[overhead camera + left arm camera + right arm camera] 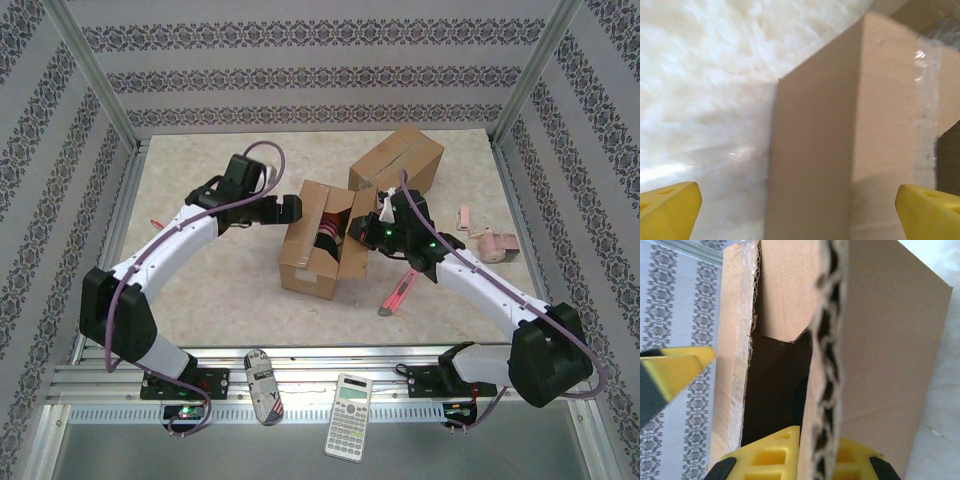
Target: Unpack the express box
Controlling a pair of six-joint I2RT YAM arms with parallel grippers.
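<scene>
The express box (pixel 318 245) stands open in the middle of the table, with something red and dark (pixel 328 240) inside. My right gripper (pixel 365 228) is at the box's right side, shut on its raised right flap. In the right wrist view both yellow fingers (pixel 775 452) pinch the flap's corrugated edge (pixel 827 385), and the dark inside of the box lies to the left. My left gripper (pixel 291 209) hovers at the box's upper left corner and is open. In the left wrist view its gripper (pixel 800 215) straddles the box's side wall (pixel 840 130) without touching it.
A second, closed cardboard box (pixel 397 160) lies behind the open one. A pink box cutter (pixel 395 295) lies under my right arm and a pink tape dispenser (pixel 495 245) sits to the right. A calculator (pixel 350 402) and a remote-like object (pixel 262 385) rest on the near rail.
</scene>
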